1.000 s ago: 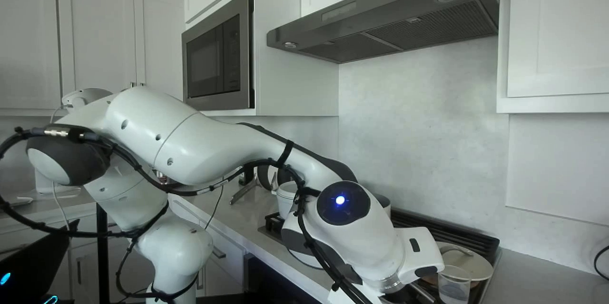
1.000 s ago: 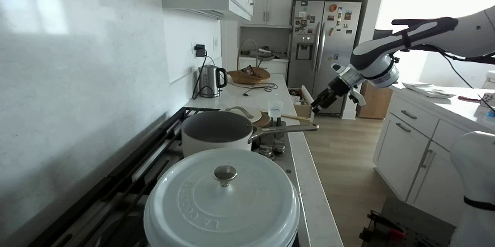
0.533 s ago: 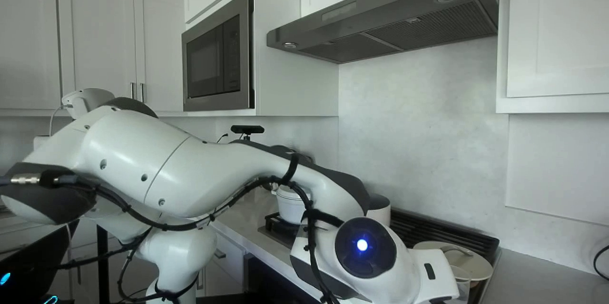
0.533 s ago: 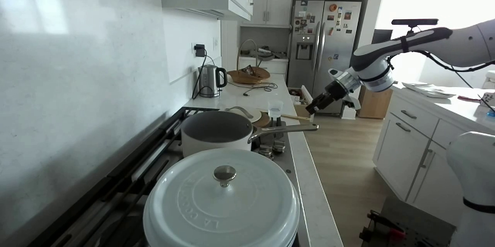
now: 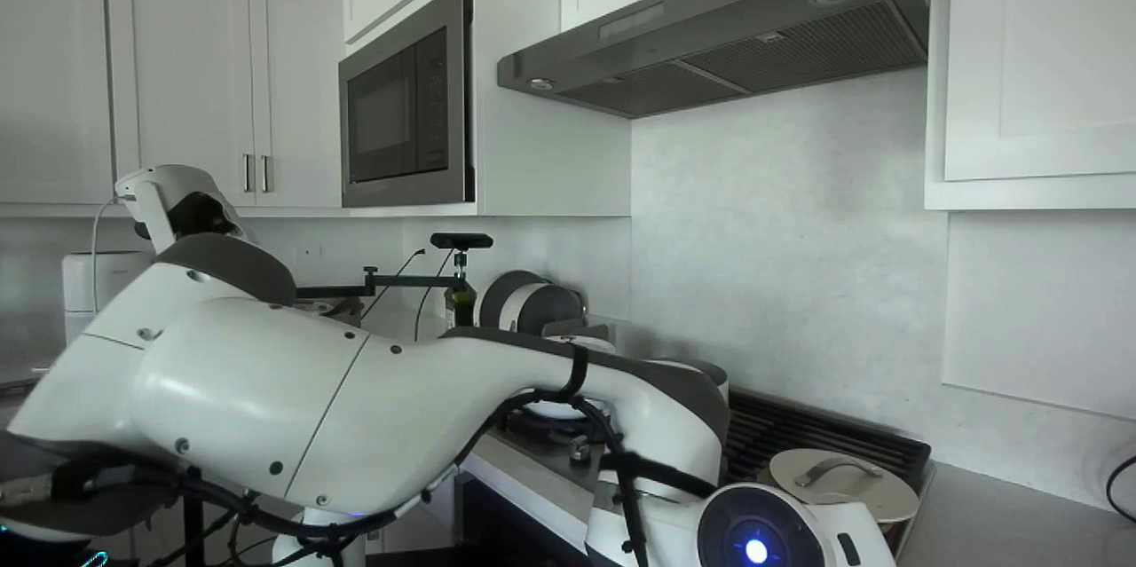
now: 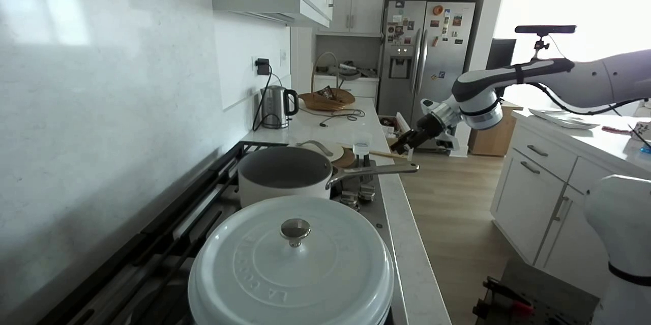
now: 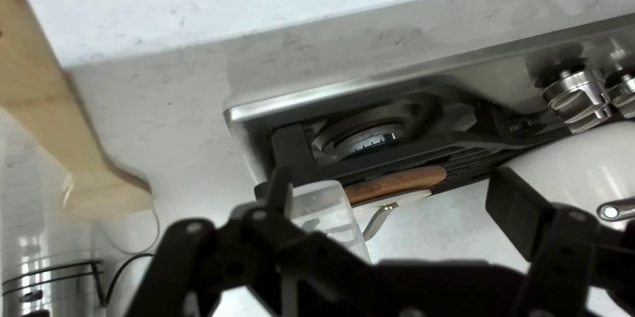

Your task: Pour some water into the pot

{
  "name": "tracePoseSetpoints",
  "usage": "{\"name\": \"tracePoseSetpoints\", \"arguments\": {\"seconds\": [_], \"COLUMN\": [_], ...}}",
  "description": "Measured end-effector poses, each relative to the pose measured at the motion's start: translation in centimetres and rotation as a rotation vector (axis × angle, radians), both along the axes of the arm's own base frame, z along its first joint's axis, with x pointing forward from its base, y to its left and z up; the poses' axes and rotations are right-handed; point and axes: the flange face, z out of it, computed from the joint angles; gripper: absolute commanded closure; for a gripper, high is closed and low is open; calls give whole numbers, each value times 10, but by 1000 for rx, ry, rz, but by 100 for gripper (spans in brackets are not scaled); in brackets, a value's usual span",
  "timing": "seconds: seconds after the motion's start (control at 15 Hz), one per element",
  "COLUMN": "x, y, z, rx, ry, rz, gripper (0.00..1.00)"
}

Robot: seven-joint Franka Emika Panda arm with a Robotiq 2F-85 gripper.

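White outside and grey inside, the saucepan (image 6: pixel 285 176) stands open-topped on the stove (image 6: pixel 374 211) in an exterior view, just past a larger lidded pot (image 6: pixel 291 269). Clear plastic makes up the cup (image 6: pixel 362 146), upright at the stove's corner near a cream lid (image 5: pixel 854 492); its contents cannot be told. Near the cup hangs the gripper (image 7: pixel 392 190), fingers spread wide and holding nothing, the wrist view showing the cup partly behind one finger.

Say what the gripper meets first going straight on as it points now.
Probably the clear cup: in the wrist view it shows past the open gripper, partly hidden by it, toward picture left. Depth is unclear; it may get clipped.
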Motion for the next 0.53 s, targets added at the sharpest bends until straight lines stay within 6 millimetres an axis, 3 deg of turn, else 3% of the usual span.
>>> {"name": "tracePoseSetpoints", "arguments": {"seconds": [0.53], "x": [4], "y": [-1], "z": [-2], "rx": [7], "ry": [-24], "rz": [14], "gripper": [0]}}
